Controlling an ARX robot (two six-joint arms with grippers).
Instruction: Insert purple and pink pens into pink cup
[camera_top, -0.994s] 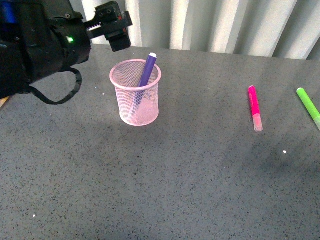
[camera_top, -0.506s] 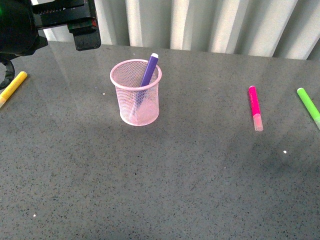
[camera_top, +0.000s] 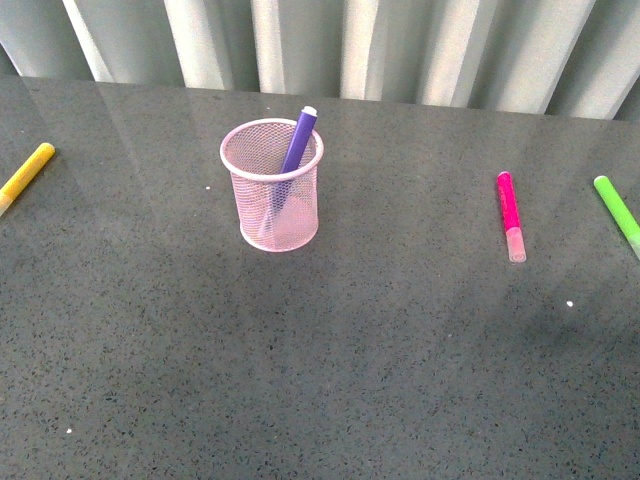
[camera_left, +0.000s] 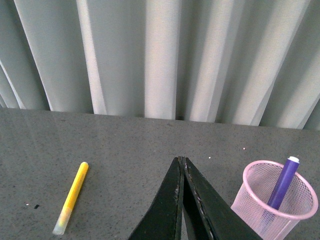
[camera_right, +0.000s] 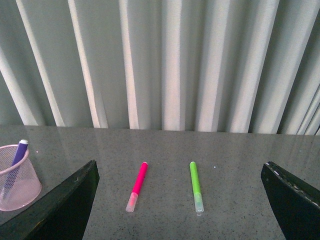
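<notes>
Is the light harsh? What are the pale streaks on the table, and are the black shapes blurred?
Front view: soft light, the cup casts barely a shadow; pale streaks on the table mirror the curtain. Left wrist view: the left gripper is a dark shut wedge, edges sharp. Right wrist view: the right gripper, open, sits underexposed at both sides; the pink pen looks crisp.

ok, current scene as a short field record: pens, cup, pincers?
purple pen: leaning inside pink cup, tip above rim
pink pen: flat on table, apart from cup
yellow marker: on table, far left
green marker: on table, beside pink pen
left pincer: shut, empty
right pincer: open, empty
left to do: pink pen
</notes>
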